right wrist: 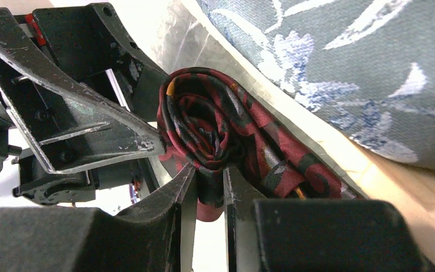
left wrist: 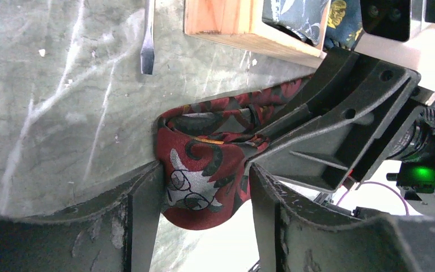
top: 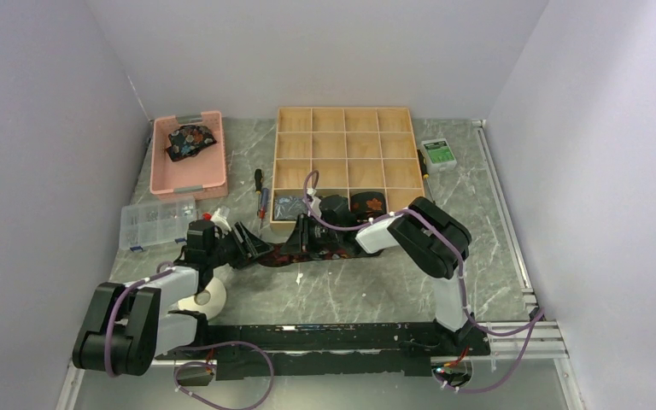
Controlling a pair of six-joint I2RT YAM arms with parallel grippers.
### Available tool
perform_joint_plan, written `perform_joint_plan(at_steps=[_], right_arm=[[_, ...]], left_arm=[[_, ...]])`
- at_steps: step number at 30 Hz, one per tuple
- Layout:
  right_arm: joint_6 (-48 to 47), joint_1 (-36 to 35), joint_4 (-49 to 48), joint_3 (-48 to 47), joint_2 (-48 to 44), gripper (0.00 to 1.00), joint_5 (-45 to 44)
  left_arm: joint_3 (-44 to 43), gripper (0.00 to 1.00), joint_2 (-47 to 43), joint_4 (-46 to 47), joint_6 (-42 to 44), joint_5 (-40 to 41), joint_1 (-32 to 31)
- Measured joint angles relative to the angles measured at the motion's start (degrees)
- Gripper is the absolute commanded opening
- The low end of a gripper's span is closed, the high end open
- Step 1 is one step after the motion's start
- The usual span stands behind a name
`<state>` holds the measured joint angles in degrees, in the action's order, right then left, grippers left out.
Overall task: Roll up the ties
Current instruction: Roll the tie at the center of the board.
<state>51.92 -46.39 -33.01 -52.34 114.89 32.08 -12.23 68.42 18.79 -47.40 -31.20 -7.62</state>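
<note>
**Right gripper clamped on a half-rolled maroon tie, left part open around it**

At the lower centre of the top view the left gripper and right gripper meet over the marble-patterned table. The left gripper's fingers stand part open on either side of a maroon tie, part of it coiled into a roll. The right gripper's fingers, almost together, pinch a fold at the coil's edge. The tie's loose length trails right, close along the front wall of a wooden compartment box. A screwdriver lies just left of the box. In the box's front row sit a grey-blue tie and a dark orange-flowered tie. At upper left a pink tray holds another dark floral tie
</note>
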Motion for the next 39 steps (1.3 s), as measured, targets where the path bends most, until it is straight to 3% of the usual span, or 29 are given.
perform_joint_plan(at_steps=[8,11,16,19,22,25,32,39], right_arm=[[0.2,0.24,-0.79,0.33,0.26,0.2,0.09],[0.2,0.35,-0.87,0.33,0.31,0.2,0.2],[0.2,0.5,-0.85,0.37,0.31,0.22,0.42],[0.2,0.5,-0.83,0.52,0.31,0.33,0.39],[-0.11,0.46,0.02,0.55,-0.24,0.5,-0.02],[-1.16,0.11,3.17,0.59,-2.82,0.6,-2.1],[-4.9,1.16,14.53,4.42,-15.98,0.64,-9.2],[-9.09,3.43,22.23,14.03,-32.3,0.64,-18.56]], left_arm=[[0.66,0.58,0.04,1.97,0.37,-0.98,-0.44],[0.66,0.45,0.04,2.05,1.31,-0.68,-1.64],[0.52,0.17,0.04,1.73,2.54,0.35,-3.21],[-0.13,0.04,-0.37,0.44,2.99,0.98,-3.82],[-1.27,0.03,-1.53,-2.62,3.39,1.95,-4.52],[-3.52,0.03,-3.28,-8.15,4.09,3.58,-5.68],[-14.47,0.03,-3.45,-27.76,7.04,13.84,-10.16],[-31.41,0.03,5.97,-46.84,9.84,30.69,-19.87]])
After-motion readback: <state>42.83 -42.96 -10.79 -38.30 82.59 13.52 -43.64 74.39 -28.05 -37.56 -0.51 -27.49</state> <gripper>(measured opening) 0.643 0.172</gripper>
